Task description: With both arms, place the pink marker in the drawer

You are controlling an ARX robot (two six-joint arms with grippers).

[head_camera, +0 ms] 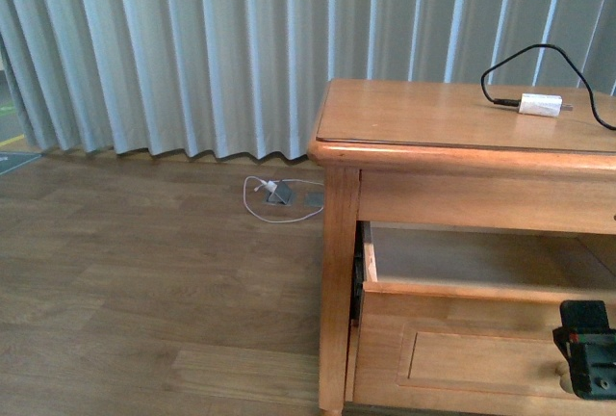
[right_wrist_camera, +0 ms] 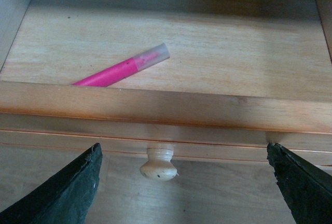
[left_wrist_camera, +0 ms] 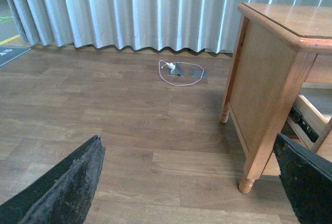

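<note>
The short bright-pink marker [right_wrist_camera: 120, 70] lies inside the open honey-coloured wooden drawer [right_wrist_camera: 166, 107] at our 1 o'clock. Our left gripper [left_wrist_camera: 188, 141] and right gripper [right_wrist_camera: 182, 154] have jaws apart. A crooked push could jam it.

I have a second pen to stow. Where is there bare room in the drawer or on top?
Drawer: the floor is bare from the pink marker to the rear wall; only part of the strip by the front wall is taken. Tabletop: bare on its left; the corded white adapter crowds the right.
</note>
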